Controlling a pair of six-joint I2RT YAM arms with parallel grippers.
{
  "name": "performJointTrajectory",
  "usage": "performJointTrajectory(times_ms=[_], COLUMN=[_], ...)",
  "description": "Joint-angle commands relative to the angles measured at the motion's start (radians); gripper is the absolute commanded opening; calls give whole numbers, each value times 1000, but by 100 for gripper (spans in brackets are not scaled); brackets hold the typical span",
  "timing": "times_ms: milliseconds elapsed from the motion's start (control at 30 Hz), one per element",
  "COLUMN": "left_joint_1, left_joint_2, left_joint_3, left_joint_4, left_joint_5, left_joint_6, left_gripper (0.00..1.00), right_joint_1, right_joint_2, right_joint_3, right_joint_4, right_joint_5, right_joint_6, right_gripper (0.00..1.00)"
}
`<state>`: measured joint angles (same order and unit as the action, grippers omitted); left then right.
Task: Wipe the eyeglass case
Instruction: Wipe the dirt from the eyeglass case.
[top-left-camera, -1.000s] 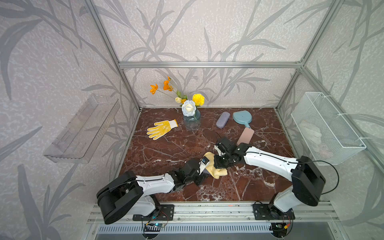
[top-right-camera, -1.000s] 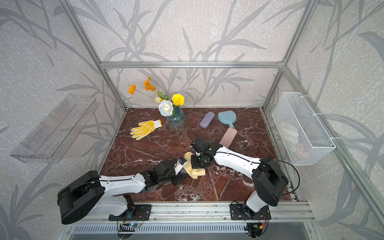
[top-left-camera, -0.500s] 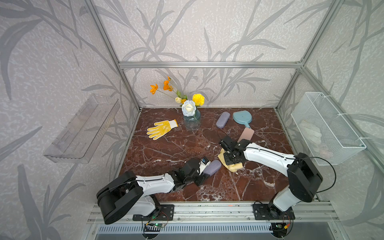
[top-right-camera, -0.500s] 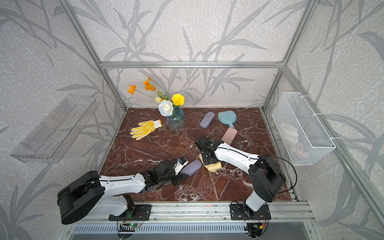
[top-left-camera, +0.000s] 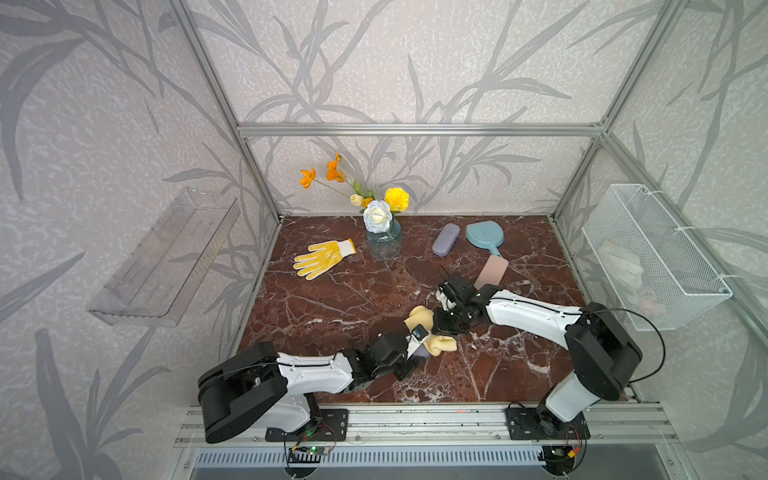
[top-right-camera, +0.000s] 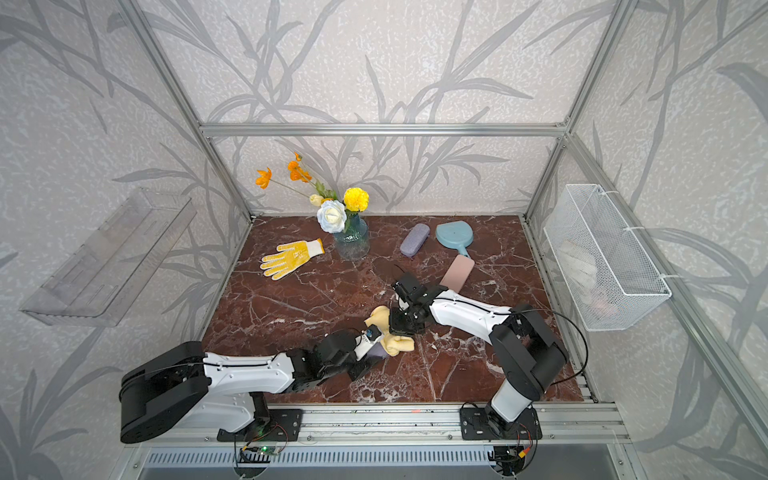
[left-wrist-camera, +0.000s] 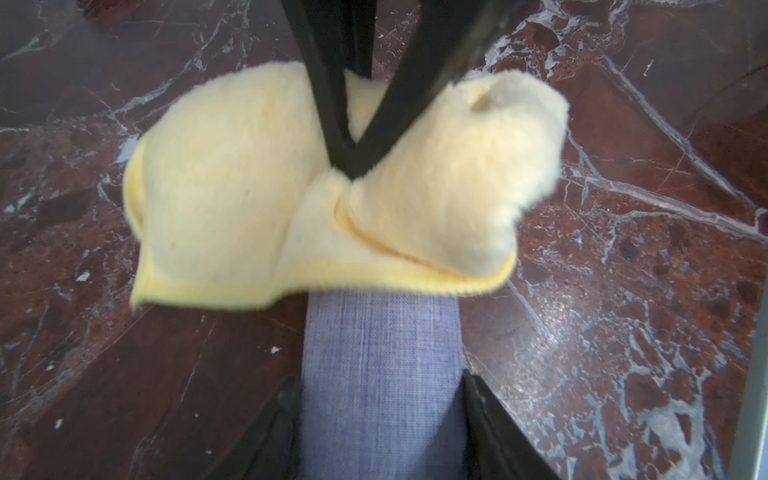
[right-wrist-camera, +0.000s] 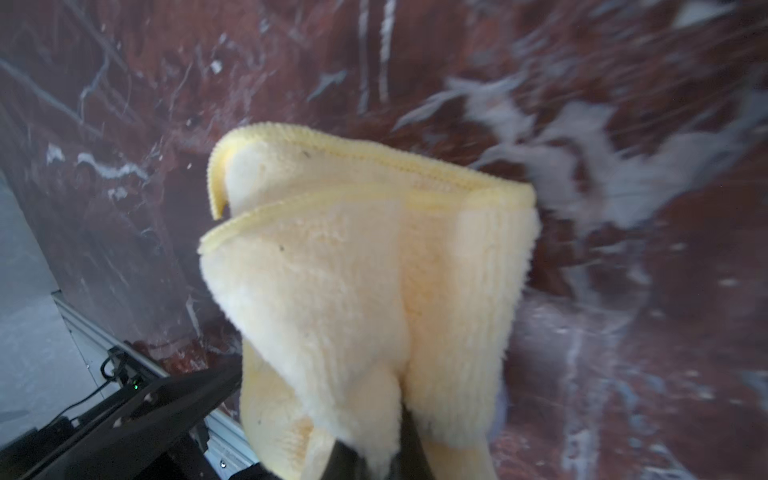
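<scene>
My left gripper (left-wrist-camera: 378, 419) is shut on a blue-grey fabric eyeglass case (left-wrist-camera: 378, 365), holding it low over the marble table (top-left-camera: 332, 307) near the front. A fluffy yellow cloth (left-wrist-camera: 332, 187) lies over the case's far end. My right gripper (right-wrist-camera: 374, 461) is shut on that cloth (right-wrist-camera: 374, 291), its black fingers (left-wrist-camera: 353, 124) pinching it from above. In both top views the cloth (top-left-camera: 434, 334) (top-right-camera: 392, 332) hides most of the case, and the two grippers meet there, left gripper (top-left-camera: 415, 347) and right gripper (top-left-camera: 444, 326).
A second lavender case (top-left-camera: 445, 240), a blue hand mirror (top-left-camera: 484, 236) and a pink flat pad (top-left-camera: 491, 272) lie at the back right. A flower vase (top-left-camera: 383, 239) and a yellow glove (top-left-camera: 322, 258) sit at the back left. A wire basket (top-left-camera: 652, 257) hangs on the right wall.
Half a second ago the right gripper had drawn the cloth off to the right, baring the case. It has now swept the cloth back left over the case. The left arm moved slightly.
</scene>
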<state>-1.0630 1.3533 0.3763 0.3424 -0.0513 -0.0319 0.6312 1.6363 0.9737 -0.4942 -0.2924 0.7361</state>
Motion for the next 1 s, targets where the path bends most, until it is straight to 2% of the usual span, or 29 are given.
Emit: performJointTrajectory(times_ms=[0, 67, 133, 233, 333, 433, 500, 567, 633, 733, 800, 867, 967], left_joint_1=[-30, -38, -41, -40, -41, -41, -41, -41, -41, -41, -40, -40, -39], left_joint_2=[30, 38, 42, 42, 40, 35, 33, 28, 22, 15, 15, 19, 27], left_joint_3=[2, 7, 13, 20, 28, 25, 24, 24, 22, 16, 15, 19, 28], left_joint_4=[6, 2, -4, -17, -36, -40, -42, -47, -47, -46, -49, -53, -66], left_joint_5=[-83, -95, -100, -96, -89, -82, -77, -69, -64, -62, -55, -51, -47], left_joint_6=[27, 32, 35, 35, 30, 23, 22, 20, 17, 8, 6, 3, 1], left_gripper=[39, 39, 40, 44, 52, 56, 57, 58, 58, 59, 60, 61, 61], right_joint_1=[-45, 3, 57, 127, 180, 194, 185, 148, 88, 43, 39, 48, 85], right_joint_2=[-4, -25, -58, -99, -81, -50, -18, 7, 21, 48, 45, 5, -64], right_joint_3=[5, 76, 135, 177, 178, 88, 47, 14, -12, 22, 57, 92, 153], right_joint_4=[-248, -330, -359, -312, -255, -75, -7, -5, -60, -247, -315, -333, -317], right_joint_5=[317, 485, 545, 426, 229, 15, -40, -42, 16, 314, 491, 559, 528], right_joint_6=[-138, -189, -209, -187, -62, 78, 114, 95, 32, -141, -207, -237, -258], right_gripper=[0, 0, 0, 0, 0, 0, 0, 0, 0, 0, 0, 0, 0])
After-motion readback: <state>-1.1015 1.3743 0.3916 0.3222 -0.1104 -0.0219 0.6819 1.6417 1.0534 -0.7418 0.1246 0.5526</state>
